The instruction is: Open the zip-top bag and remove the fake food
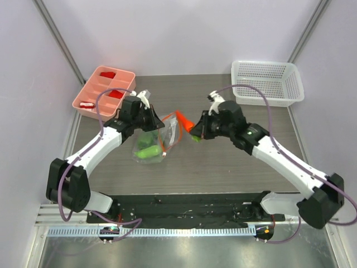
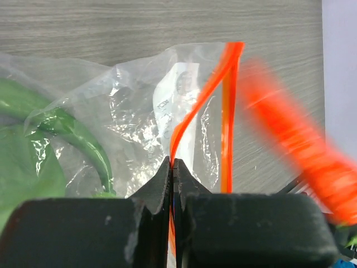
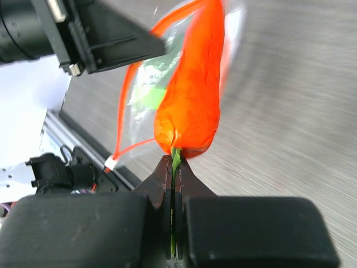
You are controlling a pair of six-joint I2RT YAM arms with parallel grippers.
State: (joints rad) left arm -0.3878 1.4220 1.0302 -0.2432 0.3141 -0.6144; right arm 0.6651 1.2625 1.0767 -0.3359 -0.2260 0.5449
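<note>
Top external view first: the zip-top bag (image 1: 149, 144) sits mid-table, left of centre. Its orange-red zip strip (image 1: 174, 131) faces the right arm and its body trails back toward the near-left. The left gripper (image 1: 160, 124) is clamped on the mouth edge. The right gripper (image 1: 195, 133) holds the carrot piece (image 1: 183, 119), whose long axis runs diagonally with the tip aimed far-left, right at the bag mouth. Green pieces (image 1: 148, 151) show inside the bag. Room-wise, a pink tray (image 1: 99, 88) sits far-left, a white mesh basket (image 1: 262, 84) far-right, and bare table (image 1: 223, 167) lies near me.

Left wrist view shows what the top can't. The fingers (image 2: 159, 187) are pressed together on one strip, while the other strip stands apart, so the mouth gapes. A dark green chili (image 2: 83, 139) curves inside the plastic. The carrot is a blurry streak on the right, outside both strips.

Right wrist view: the fingers are squeezed onto the carrot's thin green stem (image 3: 175, 159), and the carrot points straight away, in line with the gripper. The bag is behind it, so I can't tell whether the tip is inside the mouth.
</note>
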